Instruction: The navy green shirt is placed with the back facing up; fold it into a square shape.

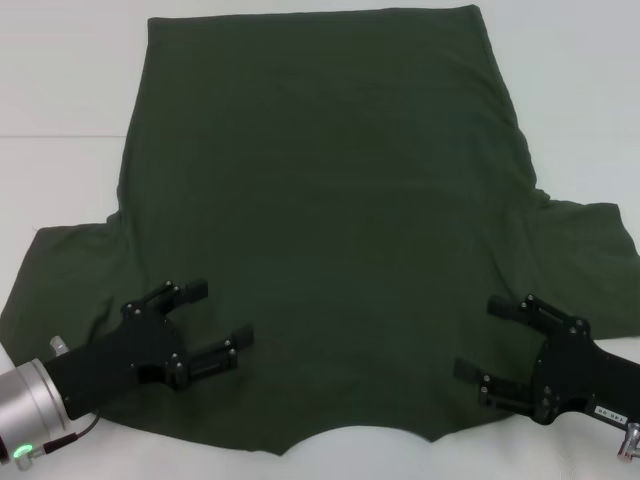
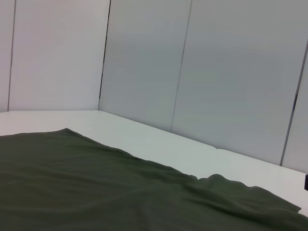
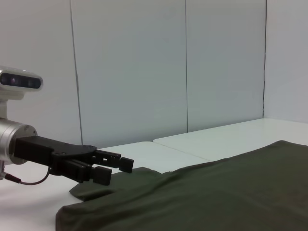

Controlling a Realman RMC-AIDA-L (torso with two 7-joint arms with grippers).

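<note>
Nearest the robot, the left gripper (image 1: 205, 325) and the right gripper (image 1: 482, 338) hover low over the collar end of the navy green shirt (image 1: 330, 230), one toward each shoulder, both with fingers spread wide and holding nothing; the right wrist view shows the left gripper (image 3: 113, 168) just above the cloth near a sleeve, and whether any fingertip touches the fabric cannot be told. The shirt lies flat and unfolded on the white table (image 1: 60, 80), its neckline curve at the near edge between the two arms, the sleeves reaching out to either side, the straight hem at the far end. The step in hand looks like the first grasp at the shoulders. To do it well, each gripper should come down on the near edge beside the collar, pinch through both layers, and the pair should lift evenly and together so the cloth carries over without skewing; uneven height would probably drag a wrinkle across the back, and a shallow pinch on soft fabric may slip. By count: one shirt, two sleeves, two grippers, one table, and behind it a pale panelled wall (image 2: 216, 72).
</note>
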